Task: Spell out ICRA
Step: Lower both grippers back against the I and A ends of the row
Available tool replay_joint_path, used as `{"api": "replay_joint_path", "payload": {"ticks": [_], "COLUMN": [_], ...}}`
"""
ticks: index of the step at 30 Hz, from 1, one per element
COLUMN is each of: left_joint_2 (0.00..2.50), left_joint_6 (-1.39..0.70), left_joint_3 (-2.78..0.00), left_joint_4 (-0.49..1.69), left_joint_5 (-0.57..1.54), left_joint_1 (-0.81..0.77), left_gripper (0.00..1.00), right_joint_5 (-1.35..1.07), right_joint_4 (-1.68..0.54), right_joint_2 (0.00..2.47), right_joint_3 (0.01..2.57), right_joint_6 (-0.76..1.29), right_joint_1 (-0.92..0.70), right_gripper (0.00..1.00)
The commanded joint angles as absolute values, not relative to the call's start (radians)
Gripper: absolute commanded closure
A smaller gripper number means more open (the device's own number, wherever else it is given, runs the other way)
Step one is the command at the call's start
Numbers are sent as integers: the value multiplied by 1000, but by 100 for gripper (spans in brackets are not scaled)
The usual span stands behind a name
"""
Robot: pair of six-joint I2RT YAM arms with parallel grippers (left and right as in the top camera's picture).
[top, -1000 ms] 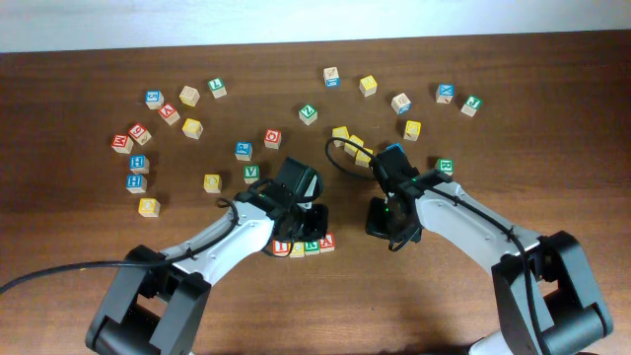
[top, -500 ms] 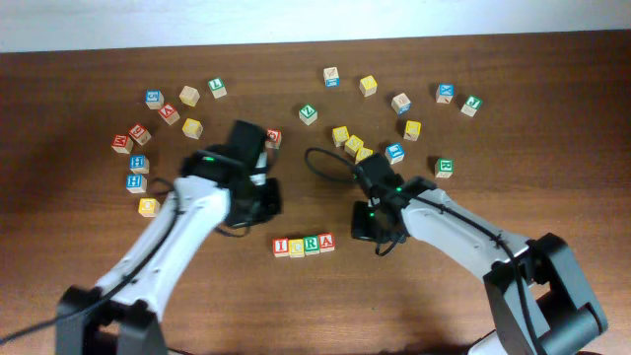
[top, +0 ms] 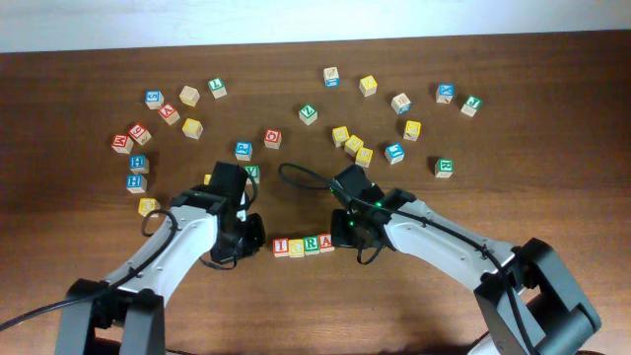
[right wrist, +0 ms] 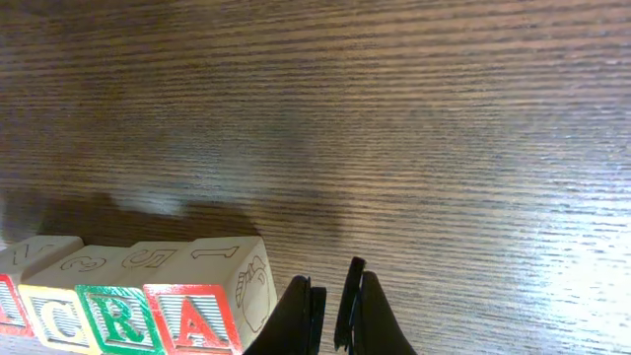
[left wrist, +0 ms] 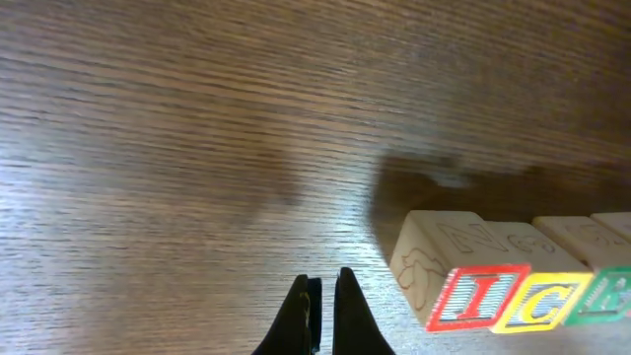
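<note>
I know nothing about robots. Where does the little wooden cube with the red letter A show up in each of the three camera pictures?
Overhead: the small wooden cube with the red A sits low in the centre, at the right end of the spelled word.
Left wrist: only partly in it; the word is cut off at the right edge.
Right wrist: bottom left.
Shared landmark: the yellow-faced C cube, bottom right in the left wrist view and bottom left in the right wrist view.
</note>
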State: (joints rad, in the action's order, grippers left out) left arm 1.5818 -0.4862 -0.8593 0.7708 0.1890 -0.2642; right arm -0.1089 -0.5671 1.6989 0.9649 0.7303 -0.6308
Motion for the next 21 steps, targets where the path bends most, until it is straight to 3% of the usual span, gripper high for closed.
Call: {"api": "replay_joint_path", "payload": {"ticks": [1,21], "left_joint_2": [1578,1627], "left_joint_6": [-470,-481], "left_joint_3": [-849,-849], "left_joint_4": [737,649], "left_joint_5": [214,252], "left_joint_1": [-321,-360], "left_gripper": [100,100], "right_joint_5": [-101,-144], "right_joint_4": [-565,-549], "right_joint_2": [1691,1692], "right_joint_3": [965,965], "right_joint_6": [742,794], "right_joint_1": [-651,-700], "right_gripper": [96,96]}}
